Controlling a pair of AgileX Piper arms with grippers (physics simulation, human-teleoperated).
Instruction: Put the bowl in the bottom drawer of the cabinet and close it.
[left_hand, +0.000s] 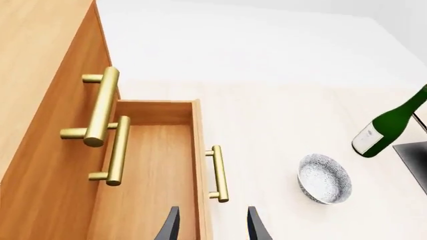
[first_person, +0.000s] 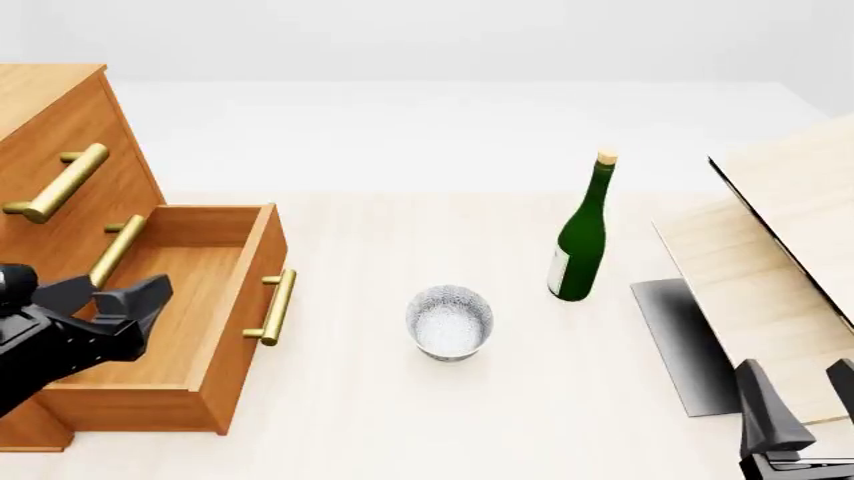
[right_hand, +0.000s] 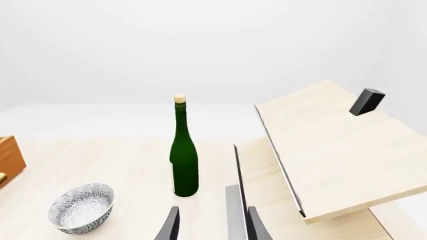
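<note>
Judging bowl (first_person: 450, 322) rigid, light, slippery: pinch rim at 3 o'clock; right gripper (right_hand: 210, 225) open, empty.

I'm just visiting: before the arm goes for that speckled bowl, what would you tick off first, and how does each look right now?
1. Bottom drawer pulled out: ok.
2. Its inside free of things: ok in the part that shows.
3. Bowl upright on the table, nothing touching it: ok.
4. Green bottle stands apart from the bowl: ok.
5. Right tool open and holding nothing: ok.
6. Left tool clear of the drawer: cannot tell; it sits over the drawer's front edge.
</note>
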